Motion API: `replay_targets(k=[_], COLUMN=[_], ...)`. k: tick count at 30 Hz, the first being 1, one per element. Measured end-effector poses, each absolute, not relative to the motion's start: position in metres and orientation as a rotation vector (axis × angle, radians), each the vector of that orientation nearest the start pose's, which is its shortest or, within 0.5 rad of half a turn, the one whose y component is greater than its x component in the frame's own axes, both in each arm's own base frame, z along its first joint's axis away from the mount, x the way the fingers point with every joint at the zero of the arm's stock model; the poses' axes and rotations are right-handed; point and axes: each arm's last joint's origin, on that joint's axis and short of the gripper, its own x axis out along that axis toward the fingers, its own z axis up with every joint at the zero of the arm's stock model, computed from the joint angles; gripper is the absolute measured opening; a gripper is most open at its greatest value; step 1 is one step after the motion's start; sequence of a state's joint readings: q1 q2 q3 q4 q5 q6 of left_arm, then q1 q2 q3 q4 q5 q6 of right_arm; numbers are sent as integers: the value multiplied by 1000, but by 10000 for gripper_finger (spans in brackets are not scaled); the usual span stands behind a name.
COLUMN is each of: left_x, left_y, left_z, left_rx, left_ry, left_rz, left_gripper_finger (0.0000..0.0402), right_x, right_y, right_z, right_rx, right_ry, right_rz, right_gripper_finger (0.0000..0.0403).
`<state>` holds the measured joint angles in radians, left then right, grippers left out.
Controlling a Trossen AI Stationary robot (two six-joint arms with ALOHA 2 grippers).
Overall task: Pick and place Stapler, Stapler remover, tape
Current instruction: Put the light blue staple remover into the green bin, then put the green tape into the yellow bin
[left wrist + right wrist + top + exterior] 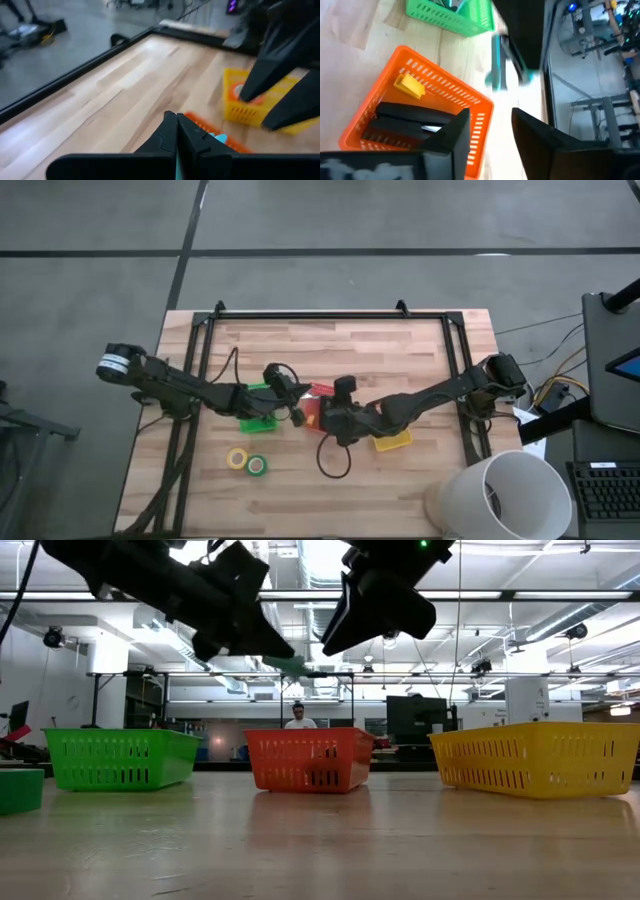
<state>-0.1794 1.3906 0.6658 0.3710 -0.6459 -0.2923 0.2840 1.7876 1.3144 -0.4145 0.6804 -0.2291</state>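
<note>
The black stapler [405, 122] lies in the orange bin [470, 100] beside a small yellow thing [410, 85]. My left gripper [176, 131] hovers over this bin's far side [296, 398], shut on a small teal object [291, 665]; whether that is the stapler remover I cannot tell. My right gripper [490, 131] is open above the same bin [336, 420], touching nothing. A yellow tape roll [237, 458] and a green one [257, 466] lie flat on the table near its front edge. An orange roll [238, 91] sits in the yellow bin [235, 112]. My left gripper pinches the small teal object between its two shut fingers [167, 135]. The object is lifted clear above the orange bin. A short teal end [291, 665] sticks out past the fingertips. The fingers hide which part of the object they hold.
Three bins stand in a row mid-table: green [120, 758], orange [310, 760], yellow [540, 755]. A dark cable loop [335, 460] hangs from the right arm. A black frame [310, 313] borders the table. A white cylinder [500, 495] stands off the near right corner. A person [298, 718] is far behind.
</note>
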Motion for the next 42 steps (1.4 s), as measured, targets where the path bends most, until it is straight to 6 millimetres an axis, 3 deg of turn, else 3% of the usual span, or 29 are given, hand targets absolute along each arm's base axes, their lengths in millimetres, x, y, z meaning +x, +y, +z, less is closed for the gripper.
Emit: replay_targets(k=[8,16,30,38,42], left_x=[232,193,182,181,183], left_y=[-30,-31,-47,-47,-52], left_z=[218,213,199,199,202], left_rx=[-272,-412,-525,-587,-597], left_ry=[462,611,853,856,885], left_rz=[666,757,610,624,539], left_gripper_finger=[1,1,10,75,113], right_x=[361,356,350,350,347], right_y=[87,85,84,85,84], right_z=[224,214,203,201,196], right_rx=[-542,-520,-491,-478,-460], right_ry=[898,923,945,953,971], right_rz=[-318,-333,-351,-326,-312], right_gripper_finger=[175,173,153,158,159])
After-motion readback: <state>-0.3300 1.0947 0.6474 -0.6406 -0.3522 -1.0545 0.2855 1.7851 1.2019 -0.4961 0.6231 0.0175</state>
